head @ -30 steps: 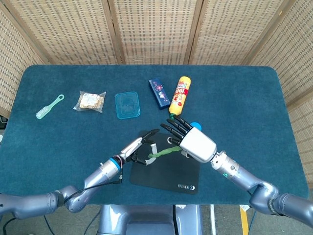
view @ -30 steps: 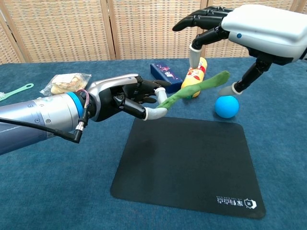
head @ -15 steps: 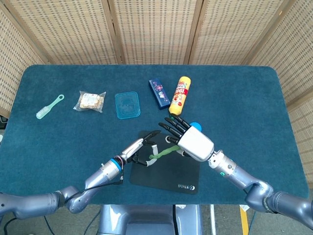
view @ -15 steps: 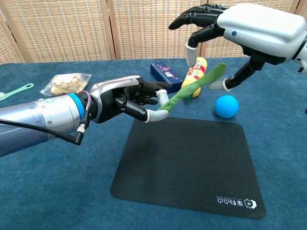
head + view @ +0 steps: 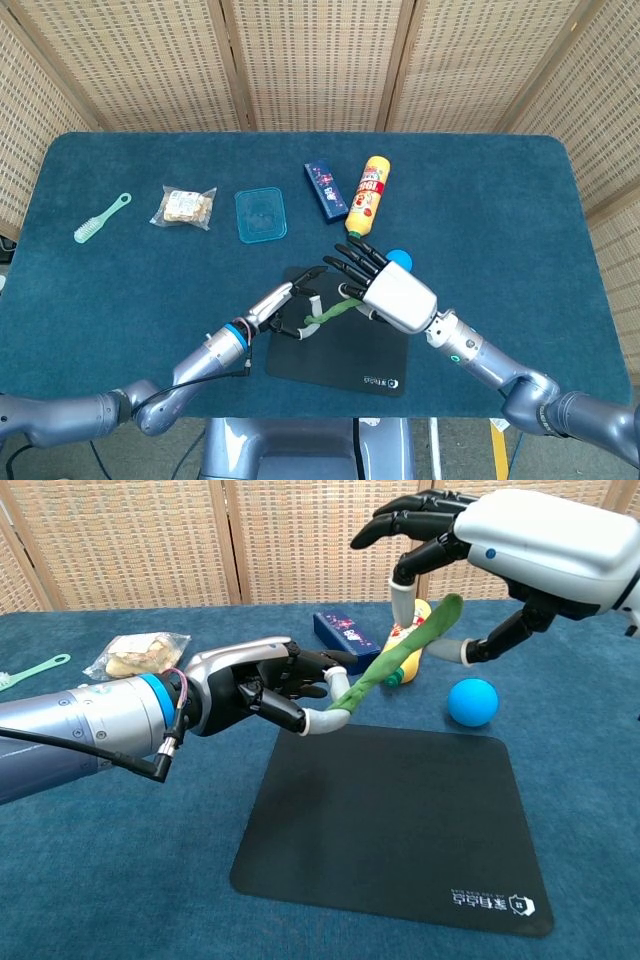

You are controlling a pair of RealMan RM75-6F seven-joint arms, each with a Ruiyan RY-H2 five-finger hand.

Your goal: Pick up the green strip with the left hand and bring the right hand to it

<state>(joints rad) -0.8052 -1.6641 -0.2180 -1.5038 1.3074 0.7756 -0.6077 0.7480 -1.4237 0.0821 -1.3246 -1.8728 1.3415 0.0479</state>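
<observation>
Since a second ago, your right hand [image 5: 520,550] has closed in on the green strip [image 5: 395,667], whose far tip now sits tilted up between its spread, empty fingers [image 5: 405,525]; contact is unclear. Your left hand [image 5: 255,690] pinches the strip's near end, holding it above the black mat [image 5: 400,825]. A blue ball [image 5: 472,701] lies just right of the strip, a yellow bottle [image 5: 368,194] beyond it.

1 strip [image 5: 398,663], 1 ball [image 5: 472,701], 1 bottle [image 5: 367,194], 1 mat [image 5: 390,820].
</observation>
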